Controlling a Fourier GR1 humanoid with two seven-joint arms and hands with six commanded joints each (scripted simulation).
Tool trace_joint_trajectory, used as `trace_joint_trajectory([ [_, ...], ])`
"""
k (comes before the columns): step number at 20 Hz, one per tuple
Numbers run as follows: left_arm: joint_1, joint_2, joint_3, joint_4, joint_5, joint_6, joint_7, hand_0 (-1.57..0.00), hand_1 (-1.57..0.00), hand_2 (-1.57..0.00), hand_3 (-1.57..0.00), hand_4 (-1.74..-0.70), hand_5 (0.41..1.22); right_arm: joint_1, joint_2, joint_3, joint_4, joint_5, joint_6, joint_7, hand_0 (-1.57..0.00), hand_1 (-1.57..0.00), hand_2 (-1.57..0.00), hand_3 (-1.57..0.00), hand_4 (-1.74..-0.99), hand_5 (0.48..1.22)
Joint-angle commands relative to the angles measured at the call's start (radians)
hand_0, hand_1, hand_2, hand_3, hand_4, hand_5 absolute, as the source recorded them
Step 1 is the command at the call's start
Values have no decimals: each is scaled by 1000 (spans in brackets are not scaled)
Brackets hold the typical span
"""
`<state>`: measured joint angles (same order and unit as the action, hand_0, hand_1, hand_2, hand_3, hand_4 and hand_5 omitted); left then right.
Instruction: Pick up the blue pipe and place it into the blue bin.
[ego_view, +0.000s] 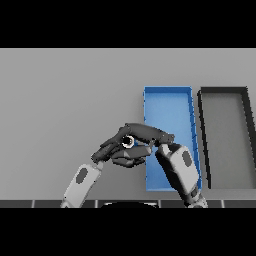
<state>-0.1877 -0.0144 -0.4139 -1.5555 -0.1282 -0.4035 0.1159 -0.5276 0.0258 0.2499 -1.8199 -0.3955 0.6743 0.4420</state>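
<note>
- Pipe (128, 141): only a pale round end shows among both hands, just beside the blue bin's (167, 102) left wall.
- Right hand (145, 134): fingers stretched leftward over it; clamped or not, cannot tell.
- Left hand (117, 150): fingers curled beneath, apparently supporting.
- Dark bin (222, 91): at the surface's right edge.

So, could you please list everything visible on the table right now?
bin: one, blue, open tray right of centre on the table.
black bin: one, dark, just right of the bin.
table: one, grey, under everything.
pipe: one; only its small pale round end shows between the hands.
left hand: one, dark, at the bin's left edge, fingers curled.
right hand: one, dark, reaching left over the bin's left wall, meeting the left hand.
</note>
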Motion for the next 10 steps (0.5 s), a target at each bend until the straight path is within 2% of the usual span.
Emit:
trace_joint_trajectory([
  [1,2,-6,-6,-4,0,2,1,-10,-9,-9,-7,-971,493,-36,1,-19,3,-50,-34,66,-1571,-1571,-1571,-1571,-1494,1221],
  [2,8,2,-2,1,-2,2,-5,-8,-7,-7,-5,-973,489,-71,2,-39,-1,-100,-75,109,-1571,-1571,-1571,-1571,-1494,1221],
  [5,12,4,-11,-7,-8,-1,-4,-3,-3,-3,-2,-961,475,-211,-51,-125,-2,-260,-176,159,-1571,-1571,-1571,-1571,-1496,1221],
  [7,11,22,1,-14,-5,-3,-12,-2,-2,-2,-1,-954,474,-304,-78,-184,43,-304,-215,145,-1571,-1571,-1571,-1571,-1497,1221],
  [8,15,22,-3,-12,-6,-7,-22,-1,-1,-1,-1,-951,473,-347,-95,-217,54,-314,-261,140,-1571,-1571,-1571,-1571,-1497,1221],
  [10,27,28,-11,-39,-5,-11,-32,0,0,0,0,-947,468,-415,-127,-275,131,-260,-299,97,-1571,-1571,-1571,-1571,-1498,1221],
])
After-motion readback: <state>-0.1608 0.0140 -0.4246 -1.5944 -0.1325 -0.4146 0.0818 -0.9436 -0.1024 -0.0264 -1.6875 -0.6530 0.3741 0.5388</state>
